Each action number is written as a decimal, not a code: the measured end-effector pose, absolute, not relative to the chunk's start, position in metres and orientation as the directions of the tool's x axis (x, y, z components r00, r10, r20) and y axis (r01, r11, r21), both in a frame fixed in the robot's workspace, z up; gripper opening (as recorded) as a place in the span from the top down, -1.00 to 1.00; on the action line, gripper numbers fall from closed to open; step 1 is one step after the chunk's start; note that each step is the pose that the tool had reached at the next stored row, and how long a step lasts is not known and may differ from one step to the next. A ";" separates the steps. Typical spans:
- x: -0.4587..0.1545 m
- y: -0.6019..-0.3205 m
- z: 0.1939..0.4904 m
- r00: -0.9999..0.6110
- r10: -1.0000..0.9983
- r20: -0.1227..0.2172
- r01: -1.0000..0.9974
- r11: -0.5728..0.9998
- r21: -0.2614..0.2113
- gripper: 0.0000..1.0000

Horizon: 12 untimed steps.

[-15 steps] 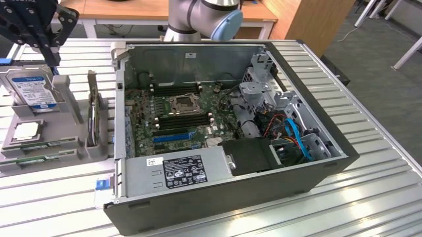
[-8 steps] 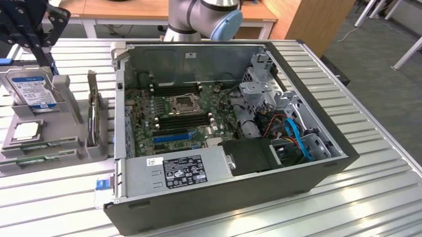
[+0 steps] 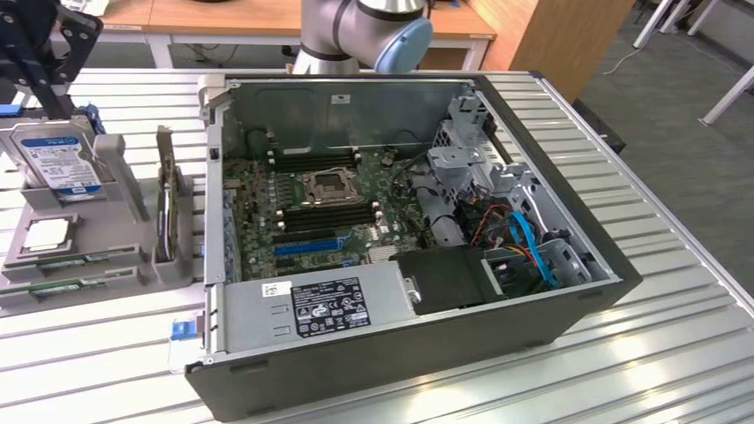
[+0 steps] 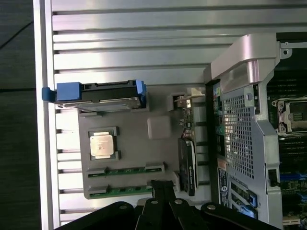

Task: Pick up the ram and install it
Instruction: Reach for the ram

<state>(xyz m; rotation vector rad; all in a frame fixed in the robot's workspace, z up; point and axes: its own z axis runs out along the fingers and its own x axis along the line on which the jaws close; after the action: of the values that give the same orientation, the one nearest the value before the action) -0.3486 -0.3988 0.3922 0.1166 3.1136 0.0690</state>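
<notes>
Two ram sticks, thin green boards, lie side by side in the slots of a grey holder tray [image 3: 112, 265] at the exterior view's left: one ram stick [image 3: 85, 260] [image 4: 127, 170] and a second [image 3: 65, 284] [image 4: 125, 190] beside it. My gripper [image 3: 48, 71] [image 4: 162, 186] hangs above the tray, its black fingers [image 4: 156, 201] pressed together and shut on nothing. In the wrist view its tip is over the end of the second stick, apart from it. The open computer case [image 3: 566, 291] shows the motherboard's long black memory slots [image 3: 324, 212].
On the tray also stand a hard drive [image 3: 53, 159] [image 4: 98, 96], a square silver processor chip [image 3: 48, 234] [image 4: 102, 145] and an upright card [image 3: 171, 212] [image 4: 188, 165]. A power supply [image 3: 318, 305] and cables [image 3: 531, 247] fill the case's near side. The arm's base [image 3: 353, 35] stands behind the case.
</notes>
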 end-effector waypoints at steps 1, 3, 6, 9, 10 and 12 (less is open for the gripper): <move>-0.351 -0.399 0.392 -0.997 0.075 -0.023 0.074 0.996 0.045 0.80; -0.355 -0.399 0.392 -0.997 0.075 -0.023 0.074 0.996 0.045 0.80; -0.361 -0.399 0.392 -0.997 0.075 -0.023 0.074 0.996 0.045 0.80; -0.367 -0.399 0.392 -0.997 0.075 -0.023 0.074 0.996 0.045 0.80; -0.369 -0.399 0.392 -0.997 0.075 -0.023 0.074 0.996 0.045 0.80; -0.372 -0.399 0.392 -0.997 0.075 -0.023 0.074 0.996 0.045 0.80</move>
<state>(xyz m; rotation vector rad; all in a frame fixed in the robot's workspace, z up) -0.3724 -0.3989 0.3922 0.1166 3.1137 0.0690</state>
